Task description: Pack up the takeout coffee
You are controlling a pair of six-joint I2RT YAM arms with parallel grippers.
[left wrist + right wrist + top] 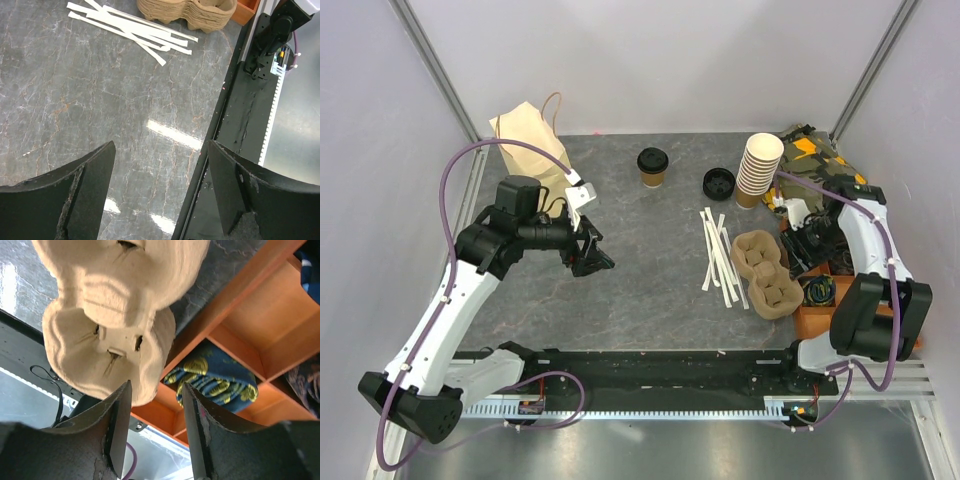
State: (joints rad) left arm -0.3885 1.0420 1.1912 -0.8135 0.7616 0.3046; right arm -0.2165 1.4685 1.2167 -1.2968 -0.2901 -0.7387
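Observation:
The takeout coffee (653, 167), a small brown paper cup with a black lid, stands upright at the back middle of the table, far from both grippers. My left gripper (592, 255) (160, 145) hangs open over bare table left of centre, with nothing between its fingers. My right gripper (797, 255) (156, 385) is at the right edge of the pulp cup carrier (767, 271) (107, 335). Its jaws stand narrowly apart, and the carrier's rim lies just by the left fingertip (122, 405). I see nothing clamped.
A brown paper bag (530, 145) stands at the back left. A loose black lid (719, 183) and a tall stack of lidless cups (758, 168) are at the back right. White paper sticks (720, 258) (135, 27) lie left of the carrier. An orange compartment box (817, 300) (250, 330) sits at the right.

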